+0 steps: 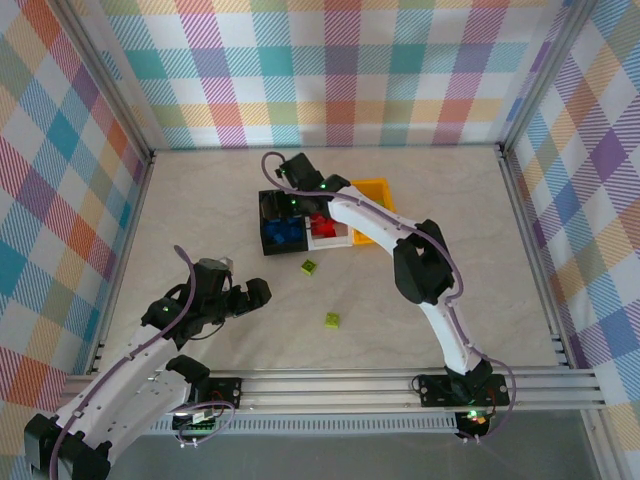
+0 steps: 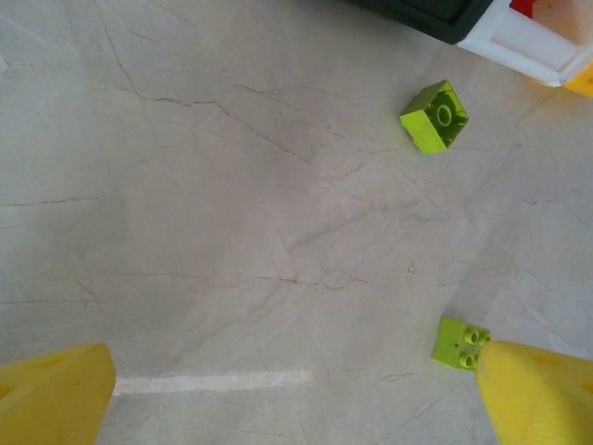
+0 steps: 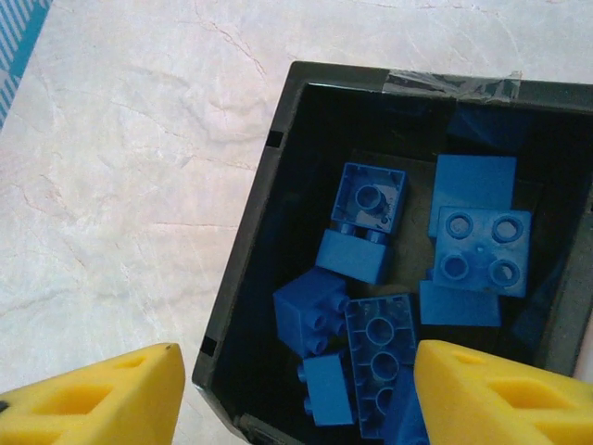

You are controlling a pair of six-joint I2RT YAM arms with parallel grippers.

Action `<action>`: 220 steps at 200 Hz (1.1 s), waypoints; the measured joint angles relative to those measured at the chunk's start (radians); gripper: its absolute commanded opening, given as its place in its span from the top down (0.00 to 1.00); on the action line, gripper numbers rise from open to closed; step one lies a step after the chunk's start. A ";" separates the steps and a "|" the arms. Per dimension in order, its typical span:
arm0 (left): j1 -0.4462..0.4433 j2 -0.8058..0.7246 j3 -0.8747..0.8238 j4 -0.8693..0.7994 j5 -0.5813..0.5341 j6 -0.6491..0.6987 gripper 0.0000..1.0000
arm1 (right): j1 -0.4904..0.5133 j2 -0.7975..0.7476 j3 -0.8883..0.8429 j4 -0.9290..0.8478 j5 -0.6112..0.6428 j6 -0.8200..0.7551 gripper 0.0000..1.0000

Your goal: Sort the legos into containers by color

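Right gripper (image 3: 295,371) apart, empty, over black bin (image 3: 243,269) of blue legos (image 3: 482,250), left gripper (image 2: 296,375) wide apart over bare marble table (image 2: 185,185), two green legos (image 2: 435,116) loose, plaid walls (image 1: 330,70) around

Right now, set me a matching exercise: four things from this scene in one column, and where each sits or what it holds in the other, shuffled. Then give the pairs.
Column one
1. black bin
2. white bin
3. lime green bricks
4. right gripper

Column two
A. loose on the table
B. holds red bricks
C. open, above the black bin
D. holds blue bricks

Pairs: 1-D, 2-B, 3-A, 4-C
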 measured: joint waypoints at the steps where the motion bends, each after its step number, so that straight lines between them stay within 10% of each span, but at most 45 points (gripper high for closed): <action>1: 0.000 0.000 0.000 0.000 0.000 0.000 0.00 | 0.000 -0.003 -0.005 0.001 0.000 -0.001 0.30; 94: 0.008 0.004 0.000 0.034 0.011 -0.001 0.00 | 0.070 -0.618 -0.859 0.035 0.048 0.021 0.24; 220: 0.013 0.024 0.000 0.052 0.017 -0.001 0.00 | 0.300 -0.525 -1.031 -0.011 0.132 0.063 0.32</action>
